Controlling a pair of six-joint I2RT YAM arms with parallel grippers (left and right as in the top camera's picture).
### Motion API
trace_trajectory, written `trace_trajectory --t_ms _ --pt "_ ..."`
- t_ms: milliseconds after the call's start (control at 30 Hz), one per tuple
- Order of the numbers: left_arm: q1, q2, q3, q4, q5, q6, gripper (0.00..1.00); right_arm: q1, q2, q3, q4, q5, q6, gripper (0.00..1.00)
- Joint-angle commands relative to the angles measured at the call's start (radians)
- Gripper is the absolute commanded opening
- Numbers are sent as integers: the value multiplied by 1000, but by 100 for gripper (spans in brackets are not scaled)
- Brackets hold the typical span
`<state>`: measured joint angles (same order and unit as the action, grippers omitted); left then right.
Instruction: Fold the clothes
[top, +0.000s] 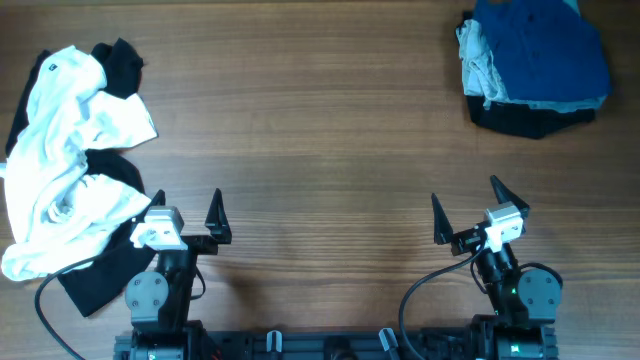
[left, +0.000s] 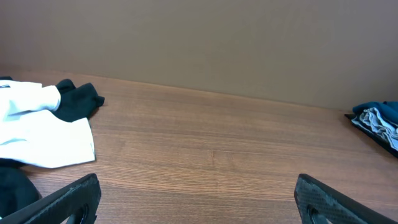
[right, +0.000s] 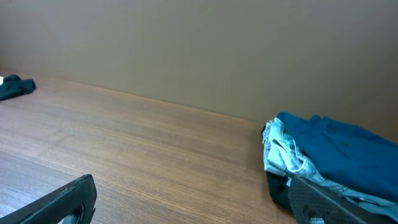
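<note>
A loose heap of unfolded clothes, white garments (top: 70, 160) over black ones (top: 95, 275), lies at the table's left side; it also shows in the left wrist view (left: 43, 134). A folded stack with a blue garment (top: 540, 50) on top sits at the far right corner, and shows in the right wrist view (right: 339, 149). My left gripper (top: 186, 212) is open and empty near the front edge, just right of the heap. My right gripper (top: 468, 207) is open and empty near the front edge, far below the stack.
The wooden table (top: 320, 150) stretches between the heap and the stack. A plain brown wall (left: 199, 37) stands behind the table's far edge. Black cables (top: 415, 300) run by the arm bases at the front.
</note>
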<state>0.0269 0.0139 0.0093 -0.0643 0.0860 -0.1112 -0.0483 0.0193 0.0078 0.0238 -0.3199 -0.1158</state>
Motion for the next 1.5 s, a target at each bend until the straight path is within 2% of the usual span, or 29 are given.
trace_trajectory --t_ms 0,1100,1333,1467 --pt "-5 -7 -4 -7 -13 -2 100 6 -8 -3 5 6 12 100" --pt "-5 -7 -4 -6 -9 -2 100 6 -8 -3 44 12 15 100" --pt "-5 -7 -4 -5 3 -3 100 6 -8 -3 46 5 121 100" --pt "-5 -7 -4 -5 3 -3 100 6 -8 -2 89 -17 119 100"
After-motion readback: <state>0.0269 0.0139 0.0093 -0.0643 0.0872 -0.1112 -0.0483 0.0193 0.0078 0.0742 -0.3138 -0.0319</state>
